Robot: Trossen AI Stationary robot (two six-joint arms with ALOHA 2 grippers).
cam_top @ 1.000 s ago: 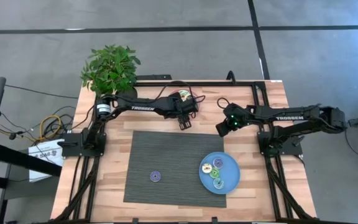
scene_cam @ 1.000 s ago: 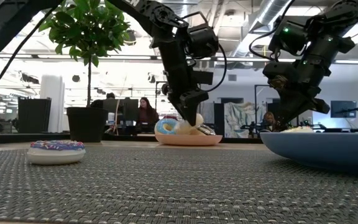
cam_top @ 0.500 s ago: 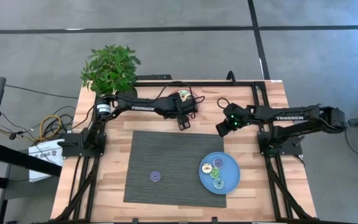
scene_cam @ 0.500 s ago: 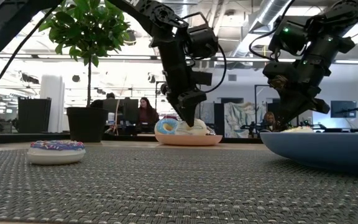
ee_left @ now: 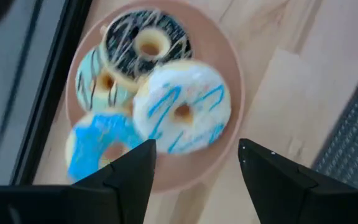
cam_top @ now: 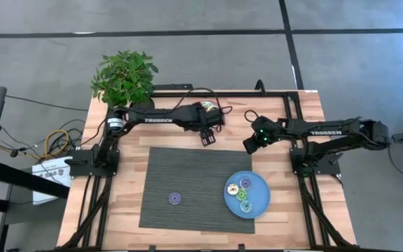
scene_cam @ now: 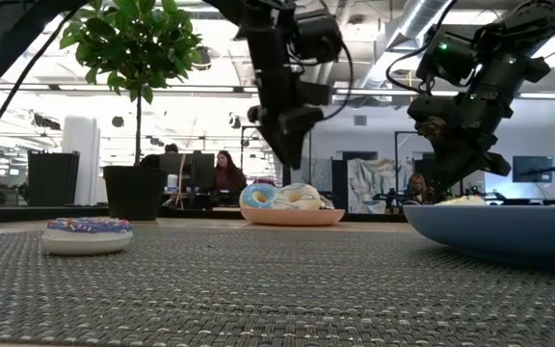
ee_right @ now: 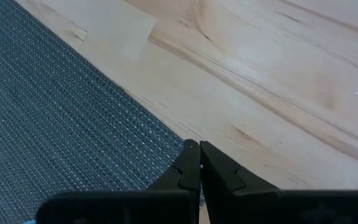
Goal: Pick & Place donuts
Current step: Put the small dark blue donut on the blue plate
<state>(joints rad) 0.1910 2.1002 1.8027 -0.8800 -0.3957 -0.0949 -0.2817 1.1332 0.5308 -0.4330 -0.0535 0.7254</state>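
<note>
mat (cam_top: pixel 191 185): table centre
lone donut (cam_top: pixel 175 198): on mat, left
plate (cam_top: pixel 259 201): mat's right edge, holding three donuts

An open-plan office: desks with monitors (scene_cam: pixel 531 169) and seated people (scene_cam: pixel 224 175).

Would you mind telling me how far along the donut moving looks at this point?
Done: three donuts lie on the blue plate, and a purple donut sits on the mat. In hand: nothing; the left gripper hangs open and empty above the pink plate; the right gripper is shut, empty. Left: four donuts there, including a white donut.
</note>
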